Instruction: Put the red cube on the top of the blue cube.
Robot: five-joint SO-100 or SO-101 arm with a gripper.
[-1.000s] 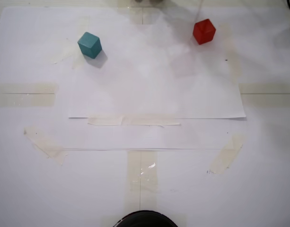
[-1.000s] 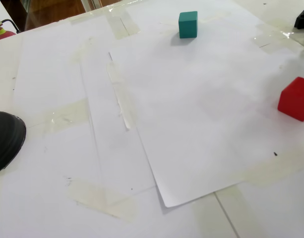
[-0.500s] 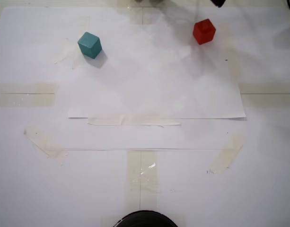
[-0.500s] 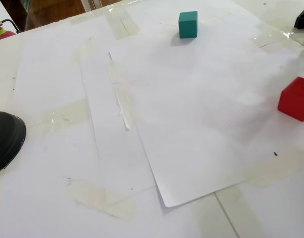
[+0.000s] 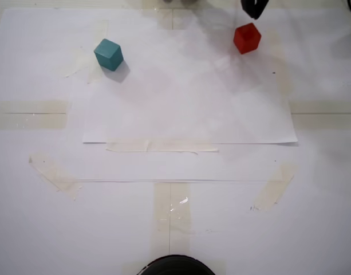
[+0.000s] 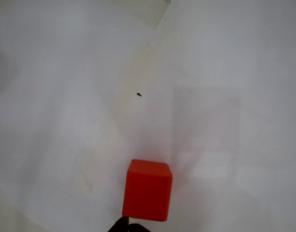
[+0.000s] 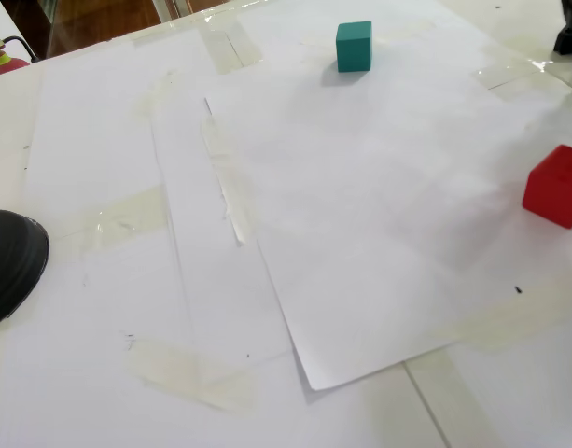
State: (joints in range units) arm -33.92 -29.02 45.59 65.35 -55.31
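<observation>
Red cube (image 5: 247, 38) sits on the white paper sheet (image 5: 186, 103), far right in a fixed view; same cube at the right edge in the other fixed view (image 7: 555, 185). Blue cube (image 5: 109, 54), teal really, rests far left on the same sheet, well apart from red; also seen far centre in the other fixed view (image 7: 354, 46). Both flat on paper, not stacked. Gripper (image 5: 253, 7) only partly in frame at the top edge, just beyond red cube, not touching it. Wrist view: red cube (image 6: 148, 190) low centre, dark fingertip bit (image 6: 127, 225) right below it. Jaws spread or closed: can't tell. Tape strips (image 5: 161, 146) hold paper edges. Dark rounded object (image 5: 175, 266) at near edge.
</observation>
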